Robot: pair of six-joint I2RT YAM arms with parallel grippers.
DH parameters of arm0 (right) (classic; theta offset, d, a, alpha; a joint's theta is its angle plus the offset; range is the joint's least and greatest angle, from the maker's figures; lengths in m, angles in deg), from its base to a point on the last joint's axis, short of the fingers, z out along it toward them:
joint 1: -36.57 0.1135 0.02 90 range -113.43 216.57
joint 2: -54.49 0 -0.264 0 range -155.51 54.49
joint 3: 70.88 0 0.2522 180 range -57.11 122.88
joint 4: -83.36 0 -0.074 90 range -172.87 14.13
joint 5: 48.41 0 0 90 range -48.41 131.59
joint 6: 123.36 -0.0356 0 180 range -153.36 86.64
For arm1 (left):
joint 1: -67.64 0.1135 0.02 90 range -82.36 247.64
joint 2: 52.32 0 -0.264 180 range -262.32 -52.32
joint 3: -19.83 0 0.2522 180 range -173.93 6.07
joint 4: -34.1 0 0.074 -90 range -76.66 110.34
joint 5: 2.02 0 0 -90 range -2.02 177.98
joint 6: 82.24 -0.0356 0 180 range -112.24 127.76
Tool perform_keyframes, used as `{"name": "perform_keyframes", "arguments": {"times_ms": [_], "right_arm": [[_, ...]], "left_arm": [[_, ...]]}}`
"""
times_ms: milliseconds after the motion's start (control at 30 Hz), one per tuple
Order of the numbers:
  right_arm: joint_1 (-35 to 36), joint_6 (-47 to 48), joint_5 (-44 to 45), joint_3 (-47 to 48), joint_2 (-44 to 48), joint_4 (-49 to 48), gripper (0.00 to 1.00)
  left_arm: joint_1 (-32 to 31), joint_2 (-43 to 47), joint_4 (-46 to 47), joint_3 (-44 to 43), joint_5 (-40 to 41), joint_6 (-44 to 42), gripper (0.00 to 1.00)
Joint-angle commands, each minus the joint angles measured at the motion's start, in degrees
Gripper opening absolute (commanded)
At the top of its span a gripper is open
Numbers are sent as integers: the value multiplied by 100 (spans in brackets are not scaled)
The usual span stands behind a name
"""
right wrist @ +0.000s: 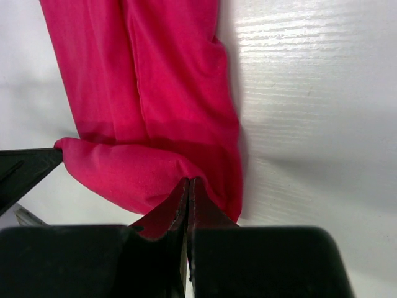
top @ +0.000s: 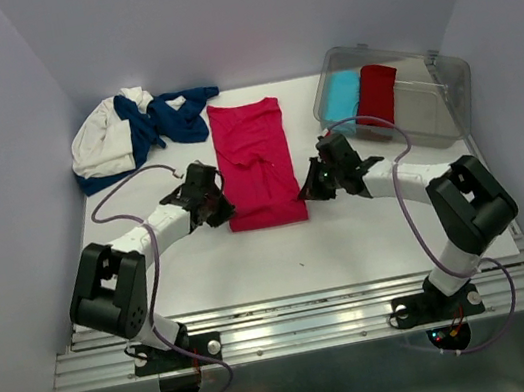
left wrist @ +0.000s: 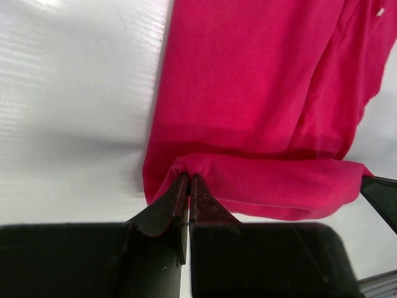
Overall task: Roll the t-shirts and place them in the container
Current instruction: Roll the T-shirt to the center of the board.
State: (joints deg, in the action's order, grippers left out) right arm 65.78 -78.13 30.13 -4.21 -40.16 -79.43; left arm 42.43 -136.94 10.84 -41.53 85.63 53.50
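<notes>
A bright pink-red t-shirt (top: 255, 157) lies folded into a long strip at the table's middle. Its near end is turned over into a soft fold (left wrist: 279, 183). My left gripper (top: 218, 204) is shut on the fold's left corner, its tips (left wrist: 188, 177) pinching the cloth. At the right corner my right gripper (top: 313, 185) is shut on the same fold (right wrist: 124, 171), tips (right wrist: 188, 181) buried in fabric. A small white label (left wrist: 379, 11) shows near the middle of the shirt's length. Navy (top: 172, 118) and cream-white (top: 101, 148) t-shirts lie heaped at the back left.
A clear plastic bin (top: 451, 86) stands at the back right, holding a light-blue roll (top: 341, 96) and a darker red roll (top: 378, 92). White walls close in on three sides. A metal rail runs along the near edge.
</notes>
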Motion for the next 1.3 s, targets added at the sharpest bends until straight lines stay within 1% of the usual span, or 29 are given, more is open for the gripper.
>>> {"name": "perform_keyframes", "arguments": {"times_ms": [0, 33, 100, 133, 167, 233, 267, 300, 333, 367, 400, 433, 467, 533, 600, 633, 667, 733, 767, 833, 867, 933, 967, 1033, 1133, 1267], "right_arm": [[-38, 109, 355, 334, -150, -98, 1], [-38, 101, 425, 352, -194, -98, 1], [-91, 127, 592, 431, -378, -89, 6], [-91, 127, 645, 449, -431, -98, 11], [-91, 127, 654, 475, -466, -107, 14], [-91, 127, 654, 528, -467, -98, 27], [-91, 127, 654, 528, -414, -98, 29], [-91, 127, 680, 502, -344, -98, 32], [-91, 144, 715, 432, -169, -81, 43], [-91, 214, 846, 379, -46, -46, 45], [-91, 232, 943, 326, 60, -45, 46], [-91, 250, 1005, 265, 278, 50, 49], [-91, 276, 1093, 160, 376, 112, 49], [-91, 320, 1085, 19, 578, 218, 49], [-4, 338, 1076, -192, 886, 271, 47], [75, 329, 1120, -262, 1000, 306, 40], [154, 320, 1338, -324, 1210, 315, 36], [418, 285, 1384, -447, 1335, 280, 28], [497, 233, 1349, -448, 1353, 262, 21], [699, 189, 1305, -387, 1222, 227, 17], [700, 145, 1209, -351, 1143, 192, 14], [770, 22, 1173, -307, 941, 35, 11], [770, -127, 999, -290, 888, -45, 11], [770, -172, 936, -237, 652, -273, 11], [770, -146, 883, 123, 291, -230, 11], [718, 21, 1093, 570, -385, -177, 12]], "left_arm": [[34, -387, 80, -425, 173, -354, 0], [34, -450, 71, -470, 173, -372, 0], [51, -616, -51, -619, 436, -416, 10], [43, -652, -87, -663, 507, -442, 15], [43, -687, -122, -707, 534, -451, 27], [43, -670, -175, -786, 560, -469, 40], [43, -626, -193, -804, 578, -478, 48], [34, -574, -219, -822, 621, -469, 49], [34, -425, -280, -839, 656, -469, 53], [34, -337, -394, -857, 779, -460, 59], [8, -258, -395, -857, 919, -443, 60], [-27, -74, -578, -900, 1042, -434, 66], [-71, 15, -658, -918, 1244, -434, 66], [-176, 225, -842, -918, 1360, -416, 66], [-299, 340, -896, -892, 1395, -399, 62], [-439, 437, -922, -831, 1404, -347, 59], [-519, 481, -922, -796, 1395, -320, 55], [-669, 560, -809, -691, 1325, -232, 47], [-808, 578, -686, -629, 1116, -232, 40], [-845, 578, -310, -436, 860, -171, 30], [-845, 526, -177, -383, 598, -127, 25], [-845, 403, 78, -312, 421, -83, 24], [-845, 341, 132, -312, 385, -65, 24], [-845, 184, 229, -347, 384, -73, 24], [-775, -71, 282, -469, 455, -170, 24], [-564, -475, 378, -628, 525, -372, 24]]}}
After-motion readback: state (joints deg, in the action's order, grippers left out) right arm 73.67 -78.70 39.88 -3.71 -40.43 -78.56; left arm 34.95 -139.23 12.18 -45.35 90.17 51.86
